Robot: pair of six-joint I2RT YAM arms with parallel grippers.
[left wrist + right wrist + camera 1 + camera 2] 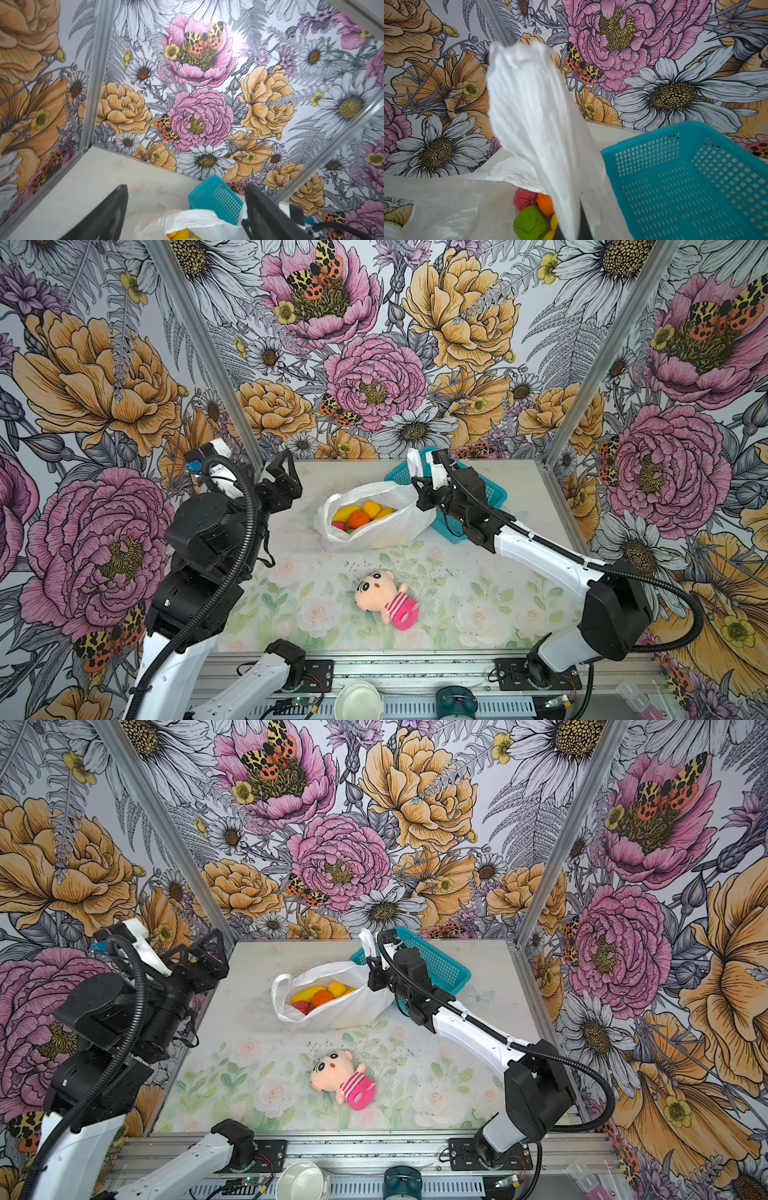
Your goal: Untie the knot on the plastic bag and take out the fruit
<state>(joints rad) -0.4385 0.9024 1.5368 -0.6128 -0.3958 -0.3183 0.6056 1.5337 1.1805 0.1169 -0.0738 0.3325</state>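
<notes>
One plastic bag [386, 531] lies on its side on the floral surface [478, 593], toward the back and near the middle, with its mouth gaping open toward the left arm. It has two handle loops. One loop [277, 986] curls loose at the mouth's left edge. The other loop [414, 464] stands upright, pinched in the right gripper [419, 485], whose jaws are closed tight on the thin plastic. In the right wrist view this held strip of plastic [533, 116] rises as a broad white band.

The fruit [358, 519] sits inside the bag, just within the mouth. Both top views show five pieces clearly: one orange fruit [322, 998], one pink-red fruit [301, 1006] and three yellow pieces [305, 994]. The right wrist view adds one green fruit [530, 223] beside the orange and pink-red ones. That makes six pieces counted; whether more lie deeper in the bag cannot be told.

The left gripper [284, 472] hangs raised at the left, apart from the bag, jaws spread wide and holding nothing; its two fingers [112, 207] frame the bag in the left wrist view.

One teal basket [492, 493] stands at the back right, just behind the bag and touching it. One plush doll [384, 599] in pink stripes lies nearer the front, well apart from the bag.
</notes>
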